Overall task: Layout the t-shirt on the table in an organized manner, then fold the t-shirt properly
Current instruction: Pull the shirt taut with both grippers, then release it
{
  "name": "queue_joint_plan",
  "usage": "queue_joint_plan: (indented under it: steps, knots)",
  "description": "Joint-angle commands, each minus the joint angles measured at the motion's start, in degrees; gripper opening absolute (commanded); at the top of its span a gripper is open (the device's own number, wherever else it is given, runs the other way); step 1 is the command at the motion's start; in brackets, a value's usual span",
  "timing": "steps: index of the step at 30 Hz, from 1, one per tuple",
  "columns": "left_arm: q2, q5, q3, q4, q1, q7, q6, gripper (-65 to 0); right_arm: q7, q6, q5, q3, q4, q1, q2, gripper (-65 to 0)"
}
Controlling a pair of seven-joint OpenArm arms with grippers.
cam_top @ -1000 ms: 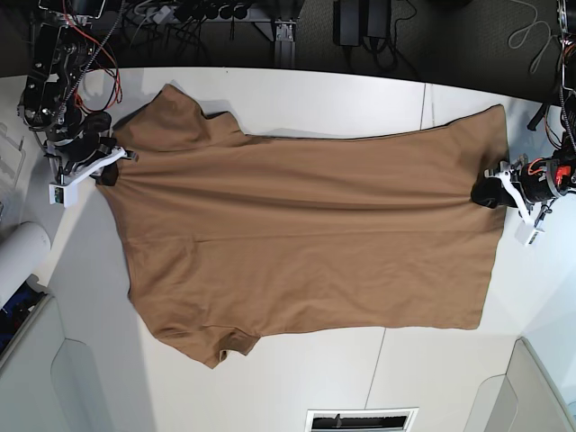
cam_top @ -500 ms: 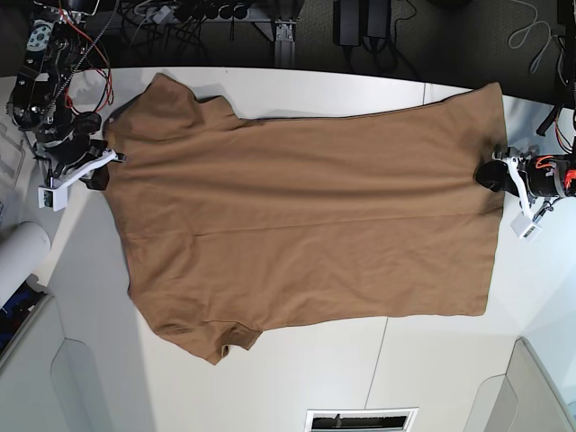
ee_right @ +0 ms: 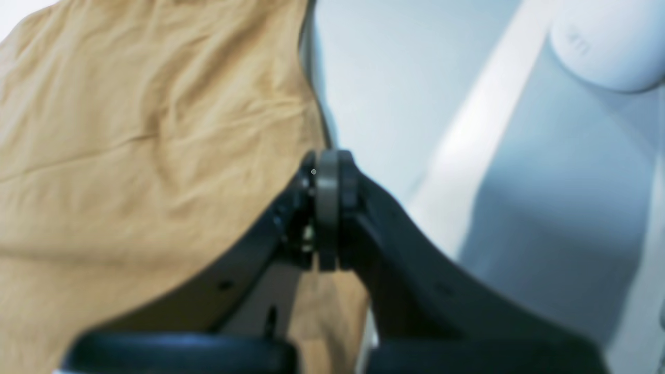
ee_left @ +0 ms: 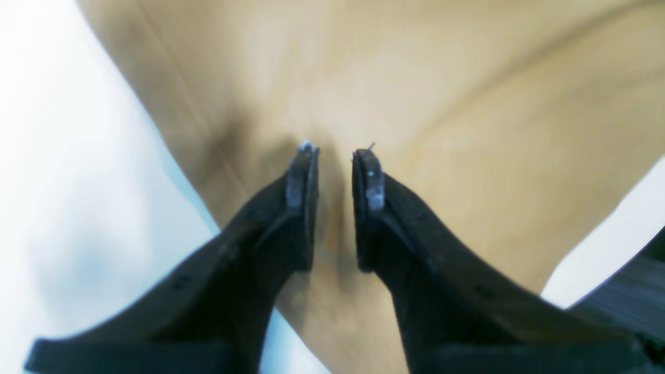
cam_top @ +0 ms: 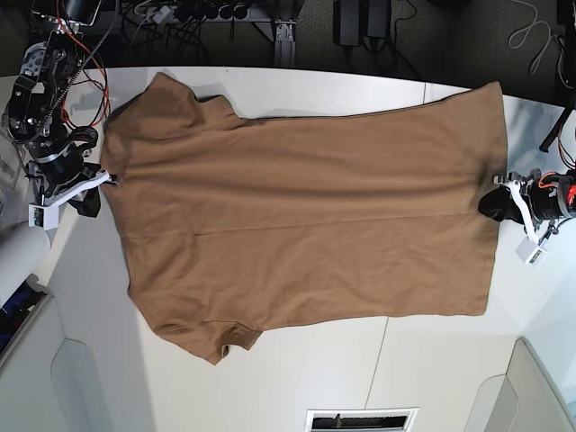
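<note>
The tan-brown t-shirt (cam_top: 306, 216) lies spread flat across the white table (cam_top: 360, 378), collar end at the left and hem at the right. My right gripper (cam_top: 101, 186) is at the shirt's left edge by the shoulder. In the right wrist view that gripper (ee_right: 327, 161) has its pads pressed together at the edge of the t-shirt (ee_right: 130, 130). My left gripper (cam_top: 490, 202) is at the middle of the hem. In the left wrist view this gripper (ee_left: 335, 161) stands narrowly parted with nothing in the gap and the t-shirt lying below it.
A white cylinder (cam_top: 18, 256) lies off the table's left edge, and also shows as the white cylinder (ee_right: 608, 41) in the right wrist view. Cables and power strips (cam_top: 180, 13) hang behind the table. A vent slot (cam_top: 360, 419) sits at the front edge, with grey panels (cam_top: 540, 387) at the front corners.
Both grippers have drawn outward, the right one to the left and higher, the left one further right. The shirt has stretched flatter between them and its creases have smoothed.
</note>
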Motion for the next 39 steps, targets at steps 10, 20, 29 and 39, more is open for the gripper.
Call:
queue_joint_plan:
  steps: [10, 20, 29, 39]
  knots:
    - [6.38, 14.34, -0.50, -13.07, -6.99, -12.90, 0.11, -51.5, 2.69, 2.84, 0.44, 0.35, -11.87, 6.12, 0.66, -65.0]
    - [12.26, 25.03, -0.50, -17.86, -8.48, -17.57, 4.72, -54.2, 0.48, 3.74, 0.48, 0.37, -11.89, 3.56, 0.68, -65.0]
    - [11.69, 29.29, -0.50, -17.86, -10.36, -16.76, 4.79, -54.2, -0.37, 4.13, 4.35, 0.37, -11.72, -0.55, 0.68, -65.0]
    - [5.68, 7.91, -0.50, -17.42, -10.40, -7.21, -0.28, -42.8, -0.50, 4.13, 5.14, 2.64, -7.78, -1.77, 0.70, -65.0]
